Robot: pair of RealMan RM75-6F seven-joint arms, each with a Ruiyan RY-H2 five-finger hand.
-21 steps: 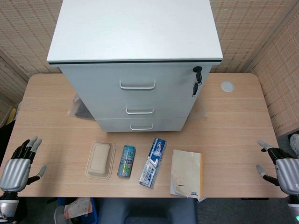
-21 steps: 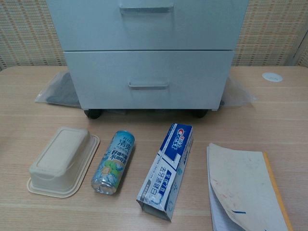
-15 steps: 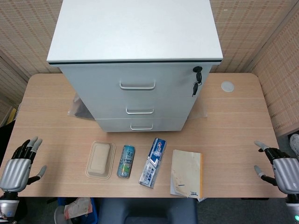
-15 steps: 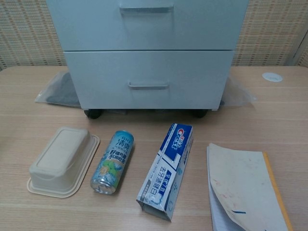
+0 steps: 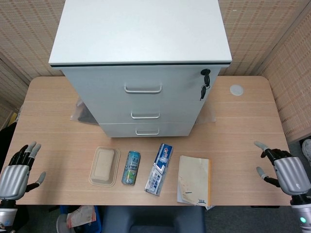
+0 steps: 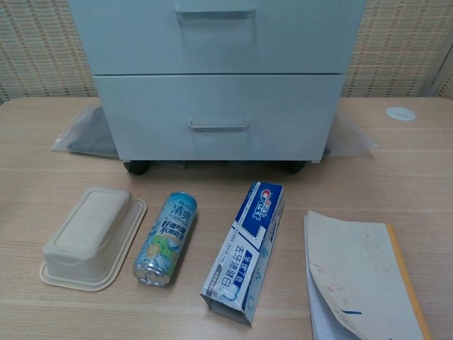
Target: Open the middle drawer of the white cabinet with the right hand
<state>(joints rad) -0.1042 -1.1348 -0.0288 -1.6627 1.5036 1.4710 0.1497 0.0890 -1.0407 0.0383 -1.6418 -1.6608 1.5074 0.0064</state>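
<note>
**Middle handle lies ahead and to my left**

My right hand (image 5: 286, 174) sits at the near right corner of the surface (image 5: 243, 136), fingers spread and holding nothing. The white cabinet (image 5: 141, 68) stands at the far middle, its three drawer fronts facing me. The middle drawer (image 5: 146, 110) is shut, and its handle (image 5: 145, 115) is a thin bar running left to right across the front. From my right hand that handle lies forward and well off to the left, with the notebook (image 5: 194, 180) and the toothpaste box (image 5: 159, 169) lying on the surface between us.

My left hand (image 5: 17, 171) rests at the near left corner, also spread and empty, about as far from the handle as the right. I judge the reach must travel diagonally inward, passing above the notebook, then my fingers hook under the bar and pull straight toward me.
</note>
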